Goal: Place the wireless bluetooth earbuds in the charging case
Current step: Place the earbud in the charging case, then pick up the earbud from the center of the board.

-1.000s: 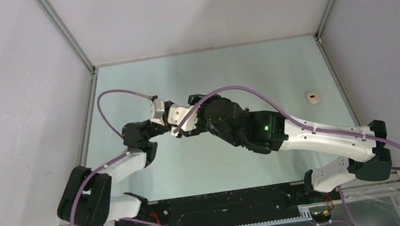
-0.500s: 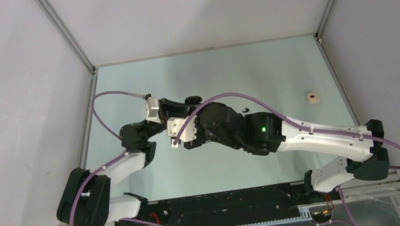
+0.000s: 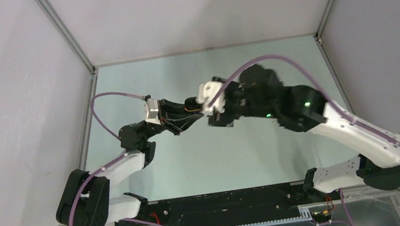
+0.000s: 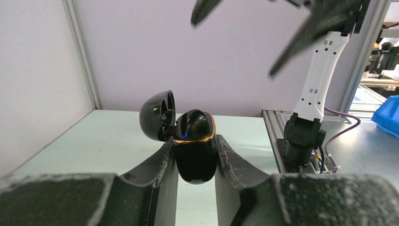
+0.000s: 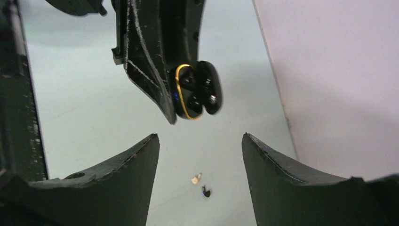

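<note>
My left gripper point(image 4: 195, 141) is shut on the black charging case point(image 4: 195, 155), which has a gold rim. Its lid point(image 4: 157, 115) hangs open to the left, and a rounded black shape with a small blue light sits in the open top. In the top view the case point(image 3: 191, 102) is at the left gripper's point(image 3: 187, 111) tip, mid-table. My right gripper point(image 5: 200, 136) is open and empty, above and just right of the case point(image 5: 193, 92). Between its fingers, on the table, lie one off-white earbud point(image 5: 196, 178) and one black earbud point(image 5: 205, 191). The other earbuds are out of view.
The pale green table point(image 3: 140, 80) is boxed in by grey walls and aluminium posts point(image 3: 63, 31). The right arm point(image 3: 303, 107) reaches over the table's right half and hides what lies under it. A blue bin point(image 4: 388, 117) stands beyond the table edge.
My right gripper has moved a little to the right, but is still close to the left gripper. The left gripper still holds the case in about the same place.
</note>
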